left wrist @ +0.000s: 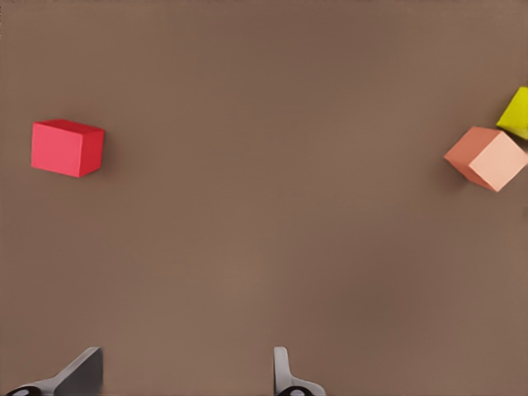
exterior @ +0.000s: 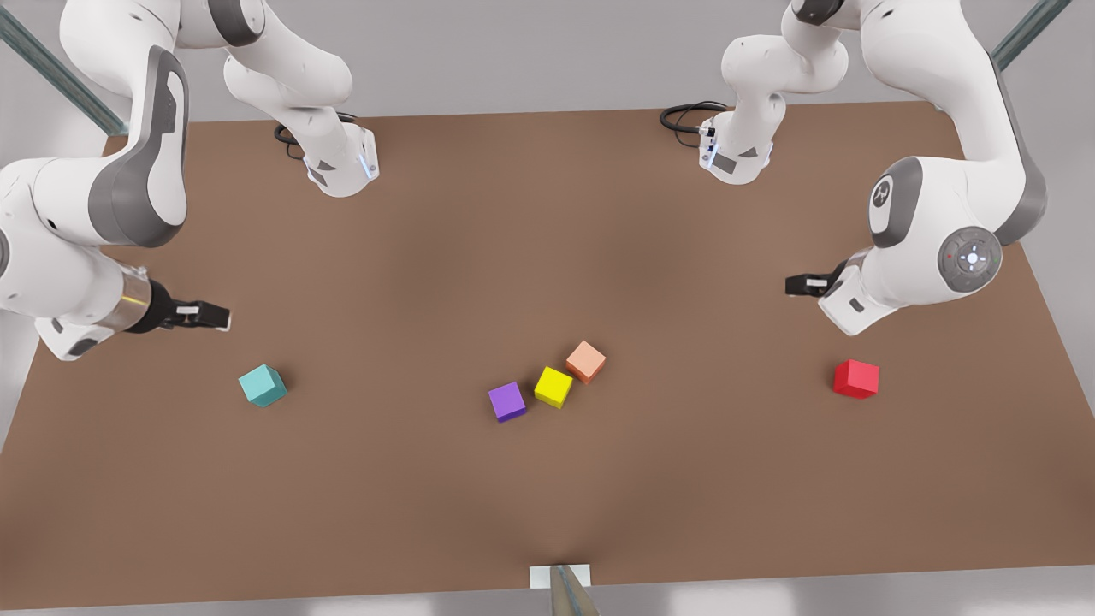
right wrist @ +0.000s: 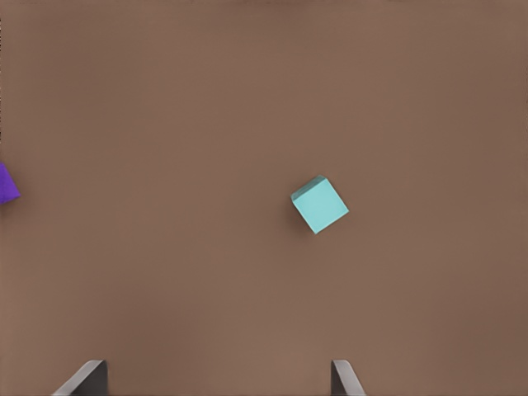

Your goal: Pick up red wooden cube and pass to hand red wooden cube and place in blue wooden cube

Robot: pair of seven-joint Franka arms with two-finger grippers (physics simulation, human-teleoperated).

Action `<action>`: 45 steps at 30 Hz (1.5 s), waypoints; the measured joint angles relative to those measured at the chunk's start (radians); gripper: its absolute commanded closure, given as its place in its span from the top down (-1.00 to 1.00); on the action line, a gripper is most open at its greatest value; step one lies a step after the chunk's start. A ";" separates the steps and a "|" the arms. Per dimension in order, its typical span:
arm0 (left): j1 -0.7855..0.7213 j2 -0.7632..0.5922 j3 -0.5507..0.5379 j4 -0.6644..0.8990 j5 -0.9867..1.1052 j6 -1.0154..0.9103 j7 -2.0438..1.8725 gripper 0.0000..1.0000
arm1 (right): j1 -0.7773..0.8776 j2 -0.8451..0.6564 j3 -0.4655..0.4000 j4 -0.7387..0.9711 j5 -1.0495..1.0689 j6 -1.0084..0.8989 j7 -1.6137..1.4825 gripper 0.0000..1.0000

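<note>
Red wooden cube (exterior: 856,378) and teal blue wooden cube (exterior: 262,385) rest well apart

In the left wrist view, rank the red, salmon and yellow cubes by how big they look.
1. Salmon-orange cube and red wooden cube: about alike, so no ranking between them.
2. Yellow cube: smallest, but the frame edge cuts it off, so its full size is unsure.

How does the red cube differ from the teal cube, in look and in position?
The red cube is bright red and lies at the front view's right, near the open left pincer. The teal cube is blue-green and lies at the front view's left, near the open right pincer. Both look equal in size, sit alone on the table, and are untouched.
</note>
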 measured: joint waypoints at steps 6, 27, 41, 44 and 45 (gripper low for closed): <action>0.037 0.152 0.082 0.018 -0.001 0.095 0.045 1.00 | 0.001 0.002 0.001 -0.003 0.003 0.040 0.005 1.00; 0.154 0.435 0.207 -0.127 -0.007 0.723 0.719 1.00 | -0.038 -0.012 -0.007 -0.005 0.017 0.067 0.016 1.00; 0.160 0.508 0.207 -0.141 -0.012 0.779 0.817 1.00 | -0.033 -0.010 -0.001 -0.005 0.026 0.064 0.023 1.00; 0.164 0.518 0.207 -0.141 -0.012 0.780 0.814 1.00 | -0.033 -0.010 0.000 -0.006 0.026 0.063 0.024 1.00; 0.164 0.519 0.207 -0.142 -0.012 0.780 0.808 1.00 | -0.033 -0.010 0.000 -0.008 0.027 0.063 0.024 1.00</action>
